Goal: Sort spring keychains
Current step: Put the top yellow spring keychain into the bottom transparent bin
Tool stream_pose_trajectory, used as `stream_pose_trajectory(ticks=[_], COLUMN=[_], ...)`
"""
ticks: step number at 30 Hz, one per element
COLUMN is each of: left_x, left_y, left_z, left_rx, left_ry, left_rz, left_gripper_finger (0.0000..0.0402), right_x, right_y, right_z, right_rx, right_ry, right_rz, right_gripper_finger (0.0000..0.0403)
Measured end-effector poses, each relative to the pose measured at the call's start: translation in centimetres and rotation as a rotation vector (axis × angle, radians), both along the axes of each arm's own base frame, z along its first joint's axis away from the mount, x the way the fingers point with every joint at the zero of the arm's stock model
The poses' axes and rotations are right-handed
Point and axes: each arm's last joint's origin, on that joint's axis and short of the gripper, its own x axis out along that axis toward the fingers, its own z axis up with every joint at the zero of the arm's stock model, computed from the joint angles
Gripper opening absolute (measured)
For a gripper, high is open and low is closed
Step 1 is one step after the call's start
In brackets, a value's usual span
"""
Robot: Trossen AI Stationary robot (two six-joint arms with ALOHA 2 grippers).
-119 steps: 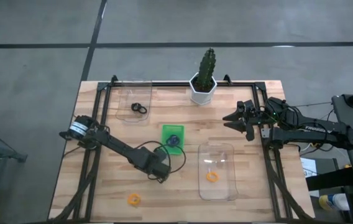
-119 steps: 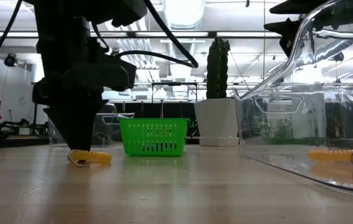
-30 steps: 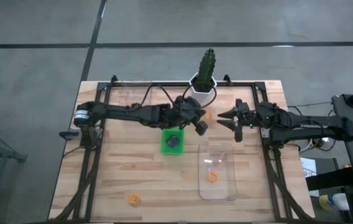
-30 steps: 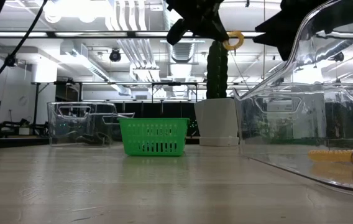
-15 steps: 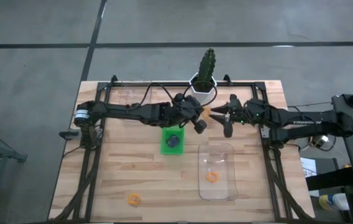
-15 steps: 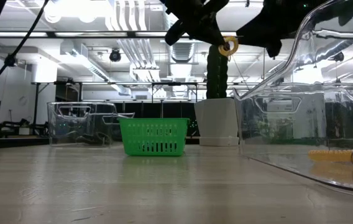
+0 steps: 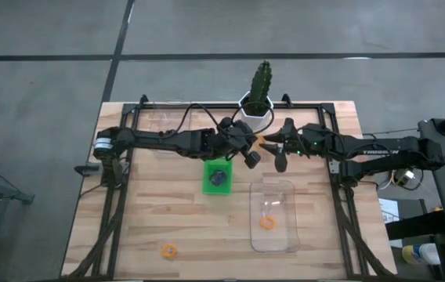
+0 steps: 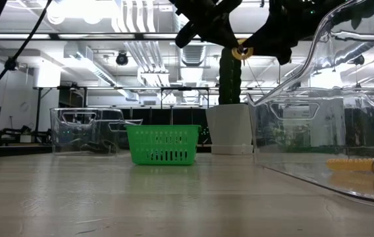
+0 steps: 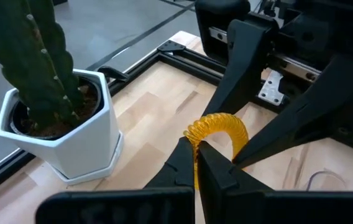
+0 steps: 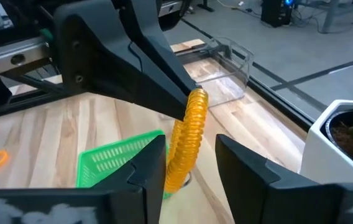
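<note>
An orange spring keychain (image 9: 217, 127) hangs high over the table, in front of the cactus pot (image 7: 257, 106). My left gripper (image 9: 196, 149) is shut on it, reaching in from the table's left. My right gripper (image 10: 190, 148) is open. It comes from the right, its fingers stand on either side of the same coil (image 10: 186, 140), and a gap shows on one side. A second orange keychain (image 7: 168, 251) lies on the wood near the front edge. A third (image 7: 266, 222) lies in the near clear bin (image 7: 274, 196). A dark one (image 7: 218, 178) sits in the green basket (image 7: 208, 186). My left gripper pinches one end of the orange coil (image 9: 196, 138) between its two fingertips. The fingers slant slightly downward from the table's left. The rest of the coil arches out past the fingertips, lifted well clear of the table (image 8: 242, 49).
A second clear bin (image 7: 168, 125) stands at the far left, partly under my left arm. The potted cactus (image 8: 230, 69) stands at the far edge, just behind both grippers. A black frame (image 7: 132, 117) runs along the table's left, far and right sides.
My right gripper has moved toward the table's left, up to the held orange keychain, and its open fingers now stand on either side of the coil. My left gripper has lifted the coil high above the table.
</note>
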Motion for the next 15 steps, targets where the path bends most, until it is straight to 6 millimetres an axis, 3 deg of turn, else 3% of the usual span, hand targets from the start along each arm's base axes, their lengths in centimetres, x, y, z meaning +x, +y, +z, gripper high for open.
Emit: stream_pose_trajectory(ticks=[9,15], left_x=[0.03,0.02], left_y=[-0.06,-0.05], left_z=[-0.04,-0.04], left_rx=[-0.012,-0.008], left_ry=[0.001,0.002], left_rz=[-0.022,-0.019], left_gripper_finger=[0.0,0.0011], right_x=[0.01,0.03], right_y=[0.0,0.0], right_z=[0.05,0.23], right_rx=[0.004,0.02], right_ry=[-0.006,-0.029], right_rz=[-0.001,-0.006], right_gripper_finger=[0.0027,0.0024])
